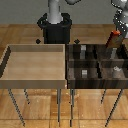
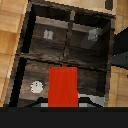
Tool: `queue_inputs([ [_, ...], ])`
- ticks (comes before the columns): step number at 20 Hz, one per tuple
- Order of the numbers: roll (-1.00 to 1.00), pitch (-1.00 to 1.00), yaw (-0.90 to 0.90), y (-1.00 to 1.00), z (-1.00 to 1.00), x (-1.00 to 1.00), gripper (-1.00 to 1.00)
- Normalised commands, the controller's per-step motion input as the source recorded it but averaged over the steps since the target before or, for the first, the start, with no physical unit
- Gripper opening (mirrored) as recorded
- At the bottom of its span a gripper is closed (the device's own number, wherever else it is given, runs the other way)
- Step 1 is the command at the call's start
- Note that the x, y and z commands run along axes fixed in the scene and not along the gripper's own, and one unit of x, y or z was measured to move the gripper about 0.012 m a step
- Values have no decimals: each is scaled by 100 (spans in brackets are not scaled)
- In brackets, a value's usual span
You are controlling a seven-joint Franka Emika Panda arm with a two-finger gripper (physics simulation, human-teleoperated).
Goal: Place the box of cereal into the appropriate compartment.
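Note:
The box of cereal (image 1: pixel 115 38) is a small red carton, held upright in my gripper (image 1: pixel 117 32) at the exterior view's far right. It hangs above the dark brown four-cell bin (image 1: pixel 70 64), over its back right cell, the compartment (image 1: pixel 118 54). In the wrist view the red box (image 2: pixel 63 86) sits between my fingers, which are shut on it near the frame's edge (image 2: pixel 63 103). It hides the divider beneath it. The bare cell (image 2: pixel 93 79) lies beside and partly under it. I cannot tell how high the box is above the bin floor.
Small grey blocks lie in the other three cells (image 2: pixel 48 34) (image 2: pixel 92 34) (image 2: pixel 36 87). A big undivided light-wood tray (image 1: pixel 10 60) stands at the exterior view's left, touching the bin. The robot base (image 1: pixel 55 27) is behind them. Both bins stand on thin legs.

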Motion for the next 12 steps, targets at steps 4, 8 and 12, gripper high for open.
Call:
queue_inputs([
  [4,0,0,0,0,-6,-100,-100],
  [8,0,0,0,0,-75,0,-100],
  [12,0,0,0,0,-100,0,-100],
])
